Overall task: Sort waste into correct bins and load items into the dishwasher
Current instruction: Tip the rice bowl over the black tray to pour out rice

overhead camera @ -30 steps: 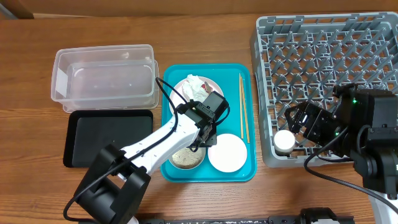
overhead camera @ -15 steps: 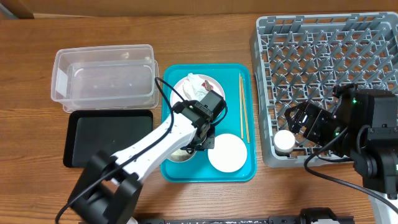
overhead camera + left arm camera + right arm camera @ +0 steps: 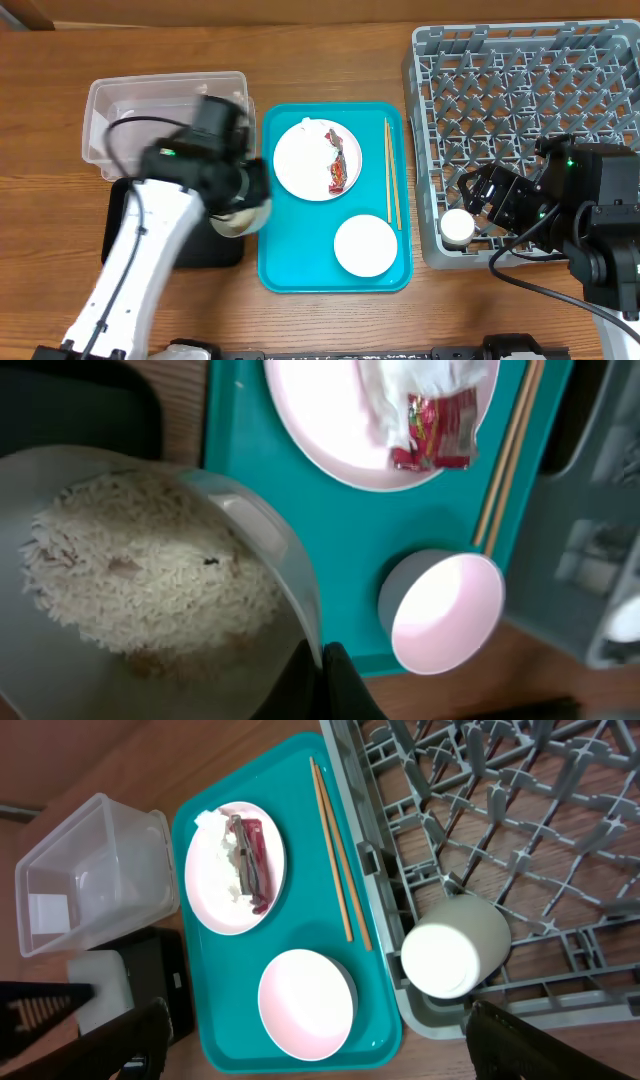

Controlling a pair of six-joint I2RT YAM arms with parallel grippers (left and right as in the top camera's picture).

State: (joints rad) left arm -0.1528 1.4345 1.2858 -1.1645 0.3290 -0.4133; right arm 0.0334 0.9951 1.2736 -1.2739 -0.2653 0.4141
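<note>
My left gripper [image 3: 322,660] is shut on the rim of a white bowl of rice [image 3: 150,570] and holds it tilted over the right end of the black tray [image 3: 165,225], just left of the teal tray [image 3: 290,262]. The white plate [image 3: 305,160] carries the red-and-white wrapper [image 3: 337,172] and tissue. The chopsticks [image 3: 392,175] and an empty pinkish bowl [image 3: 366,245] lie on the teal tray. The clear tub [image 3: 165,120] stands behind the black tray. My right gripper [image 3: 330,1042] is open and empty above the white cup [image 3: 455,945], which lies in the grey rack [image 3: 530,90].
The teal tray sits between the bins and the rack. The left arm [image 3: 130,270] crosses the black tray. The right arm [image 3: 590,210] hangs over the rack's front right corner. Bare wooden table shows along the front edge.
My left arm lifted the rice bowl off the teal tray and swung it left over the black tray, which uncovered the plate. The right arm has not moved.
</note>
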